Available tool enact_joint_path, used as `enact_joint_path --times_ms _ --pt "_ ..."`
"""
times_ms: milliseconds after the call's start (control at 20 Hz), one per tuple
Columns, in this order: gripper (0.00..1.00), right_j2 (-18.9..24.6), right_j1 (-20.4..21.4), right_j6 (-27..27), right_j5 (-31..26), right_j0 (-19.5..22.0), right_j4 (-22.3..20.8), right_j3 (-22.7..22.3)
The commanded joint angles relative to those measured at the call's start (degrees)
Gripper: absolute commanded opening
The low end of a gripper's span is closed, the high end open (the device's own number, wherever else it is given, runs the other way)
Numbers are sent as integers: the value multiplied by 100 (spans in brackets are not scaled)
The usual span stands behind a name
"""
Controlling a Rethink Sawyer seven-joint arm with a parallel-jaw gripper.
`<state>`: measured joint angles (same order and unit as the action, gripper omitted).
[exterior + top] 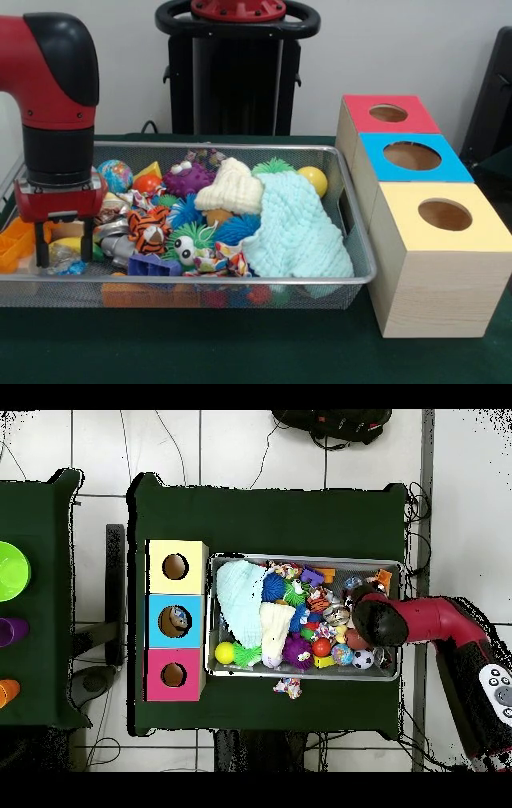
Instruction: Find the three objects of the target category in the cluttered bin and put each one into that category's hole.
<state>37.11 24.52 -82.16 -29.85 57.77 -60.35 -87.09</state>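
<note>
The wire-mesh bin point(240, 280) is full of toys and cloths. My gripper point(64, 251) hangs at the bin's left end in the front view, open, with its fingertips point(42, 254) down among the clutter. A clear wrinkled plastic thing with some blue point(66, 261), probably a bottle, lies between and just below the fingertips; I cannot tell if they touch it. The blue-topped box's hole point(412, 155) is the middle one of the three boxes to the right of the bin. In the overhead view that hole point(176, 621) shows a labelled object inside. The arm point(380, 622) hides the gripper there.
The red-topped box point(390, 114) and the yellow-topped box point(445, 214) flank the blue one. A pale blue cloth point(298, 232) and a cream knit cloth point(232, 190) cover the bin's right half. A crushed silver can point(120, 246) lies beside a tiger toy point(148, 228). A colourful wrapper point(288, 687) lies outside the bin.
</note>
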Motion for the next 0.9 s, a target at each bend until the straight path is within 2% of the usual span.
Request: enact_joint_path --times_ms 50,400,900 --pt "100 -626 47 2125 -912 432 -258 -462" --pt "100 -581 66 2321 -1043 504 -195 -439" --pt "100 -649 -241 1811 -558 338 -504 -258"
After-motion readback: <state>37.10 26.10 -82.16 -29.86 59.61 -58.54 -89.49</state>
